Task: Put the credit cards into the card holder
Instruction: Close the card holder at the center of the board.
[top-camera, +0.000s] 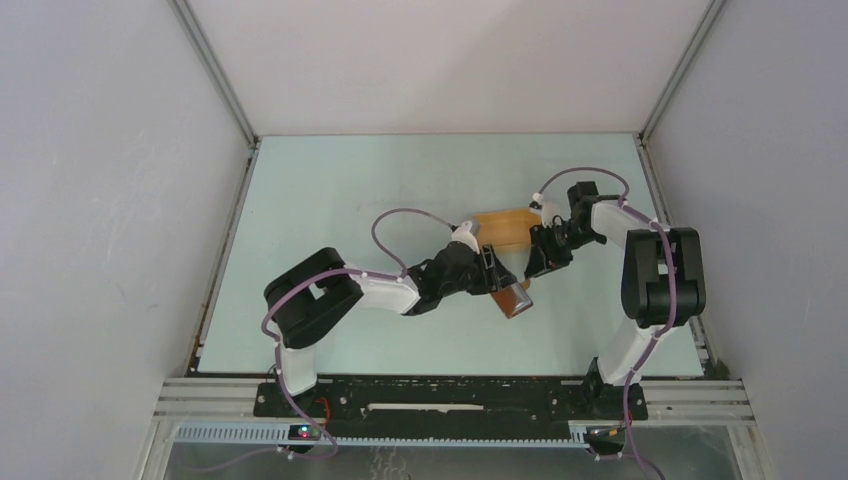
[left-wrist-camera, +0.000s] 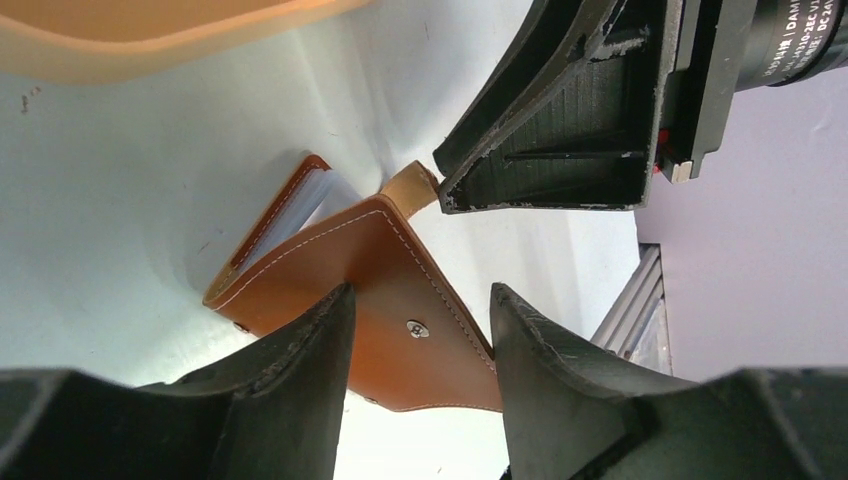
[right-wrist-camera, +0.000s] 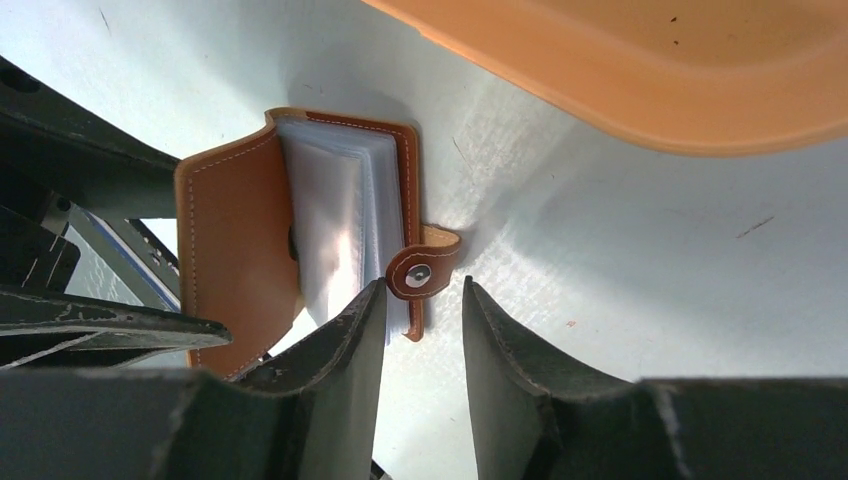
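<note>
The card holder (top-camera: 515, 297) is a reddish-brown leather wallet on the table just in front of the orange tray. In the right wrist view it (right-wrist-camera: 235, 250) lies half open, with pale clear sleeves (right-wrist-camera: 340, 210) showing and its snap tab (right-wrist-camera: 420, 272) sticking out. No loose credit cards show; I cannot tell if any sit in the sleeves. My right gripper (right-wrist-camera: 422, 285) is open, with its fingertips on either side of the snap tab. My left gripper (left-wrist-camera: 420, 290) is open, its jaws astride the holder's raised cover (left-wrist-camera: 400, 330) with the snap stud. Both grippers meet at the holder in the top view.
An orange-yellow oval tray (top-camera: 505, 228) lies just behind the holder, also in the left wrist view (left-wrist-camera: 150, 30) and the right wrist view (right-wrist-camera: 650, 70). The right gripper's body (left-wrist-camera: 570, 120) hangs close over the holder. White walls enclose the pale table (top-camera: 330, 200).
</note>
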